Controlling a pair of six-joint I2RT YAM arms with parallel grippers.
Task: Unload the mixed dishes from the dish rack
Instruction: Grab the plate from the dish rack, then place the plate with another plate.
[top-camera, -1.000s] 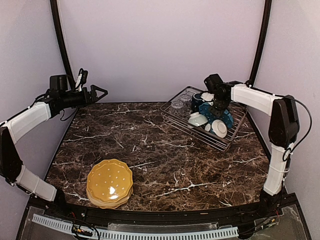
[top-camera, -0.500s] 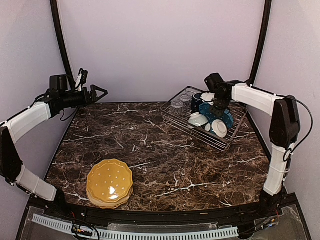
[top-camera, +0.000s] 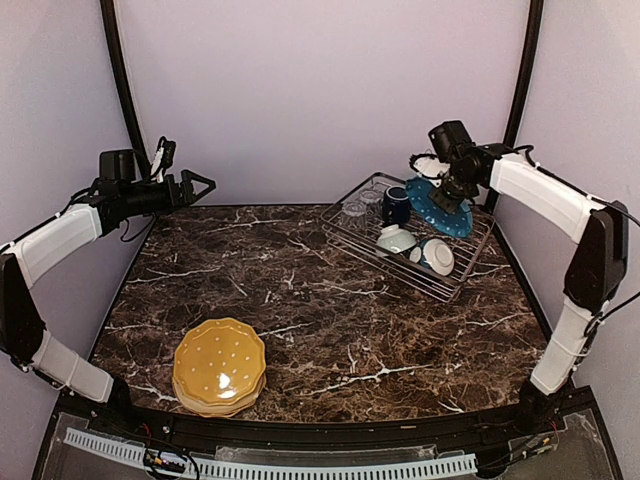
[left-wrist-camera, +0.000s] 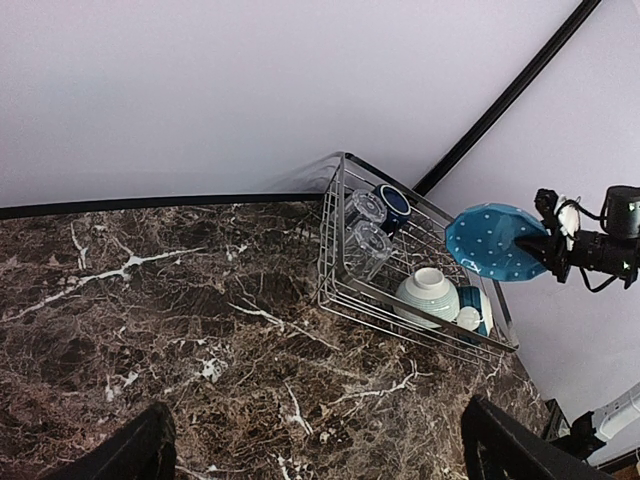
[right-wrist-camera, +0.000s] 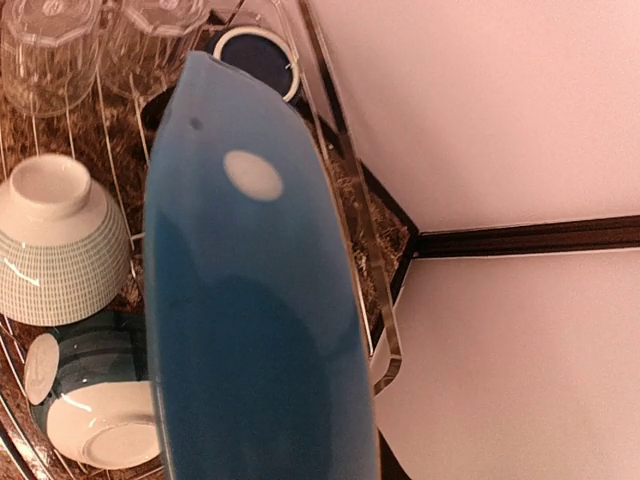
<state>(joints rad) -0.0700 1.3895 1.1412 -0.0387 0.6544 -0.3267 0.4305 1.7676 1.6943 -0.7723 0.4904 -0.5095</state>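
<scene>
White arm shells (top-camera: 55, 238), black joints (top-camera: 598, 250) — black left hand (top-camera: 205, 186)

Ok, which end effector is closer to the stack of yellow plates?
Left. The left end effector is open above the table's back left corner, behind the yellow plates. The right end effector grips the blue plate over the dish rack, far right.

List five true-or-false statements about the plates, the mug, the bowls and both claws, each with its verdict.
1. The right claw holds the blue plate lifted above the dish rack. True.
2. The left claw grips a glass tumbler. False: it is open and empty, at the far left.
3. The yellow plates are stacked on the table. True.
4. The navy mug stands on the table. False: it sits in the rack.
5. The rack holds one bowl. False: three bowls lie in it.
</scene>
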